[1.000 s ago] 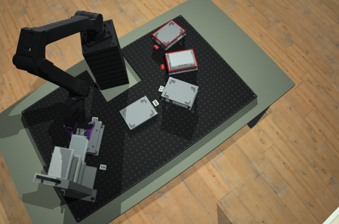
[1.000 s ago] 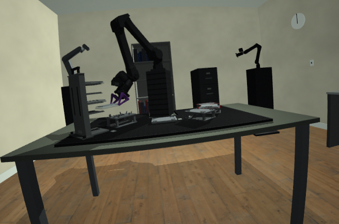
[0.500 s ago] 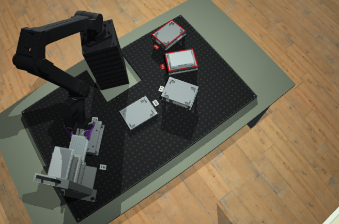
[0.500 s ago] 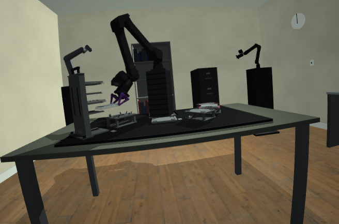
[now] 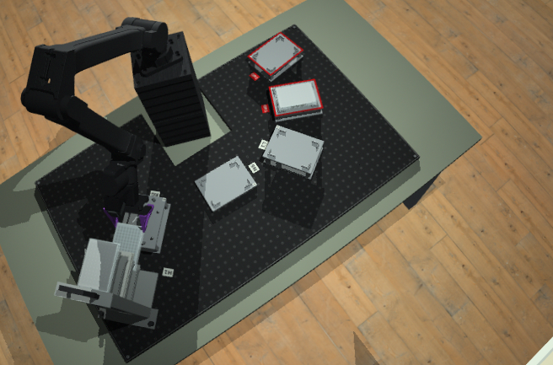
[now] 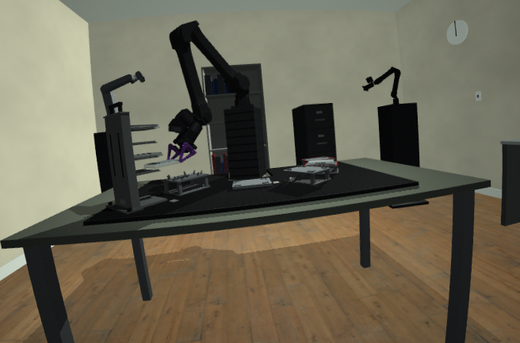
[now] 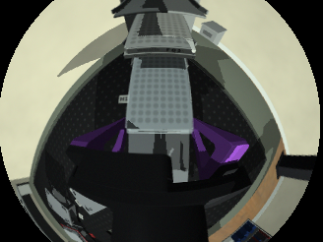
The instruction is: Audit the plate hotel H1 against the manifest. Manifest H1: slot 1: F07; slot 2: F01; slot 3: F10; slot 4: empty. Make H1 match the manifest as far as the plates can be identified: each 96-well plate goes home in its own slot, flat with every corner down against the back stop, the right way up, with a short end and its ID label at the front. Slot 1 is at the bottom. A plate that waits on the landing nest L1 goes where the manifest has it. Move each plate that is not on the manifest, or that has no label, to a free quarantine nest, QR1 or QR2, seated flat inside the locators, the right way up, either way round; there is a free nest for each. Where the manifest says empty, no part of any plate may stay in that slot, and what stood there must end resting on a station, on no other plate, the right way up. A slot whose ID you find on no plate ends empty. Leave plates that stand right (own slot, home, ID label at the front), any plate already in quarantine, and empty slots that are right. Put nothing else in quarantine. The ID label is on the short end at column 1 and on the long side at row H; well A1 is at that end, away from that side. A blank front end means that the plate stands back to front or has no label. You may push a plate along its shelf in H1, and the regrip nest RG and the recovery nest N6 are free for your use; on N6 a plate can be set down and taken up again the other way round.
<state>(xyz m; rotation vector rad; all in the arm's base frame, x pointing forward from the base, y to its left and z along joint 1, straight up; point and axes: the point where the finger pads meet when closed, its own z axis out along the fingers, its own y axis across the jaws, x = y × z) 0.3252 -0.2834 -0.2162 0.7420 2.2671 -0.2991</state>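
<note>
Plate (image 7: 160,97) pinched by wide-spread purple gripper (image 6: 181,154), part-way out of rack (image 6: 120,162) at frame left. One plate (image 5: 295,97) in red-edged tray, upper centre. Most sorting left.

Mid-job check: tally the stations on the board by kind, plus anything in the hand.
Red-rimmed nests: 2
Plain grey nests: 3
Plate hotel: 1
Plate gripped in the hand: 1
Total: 7
</note>
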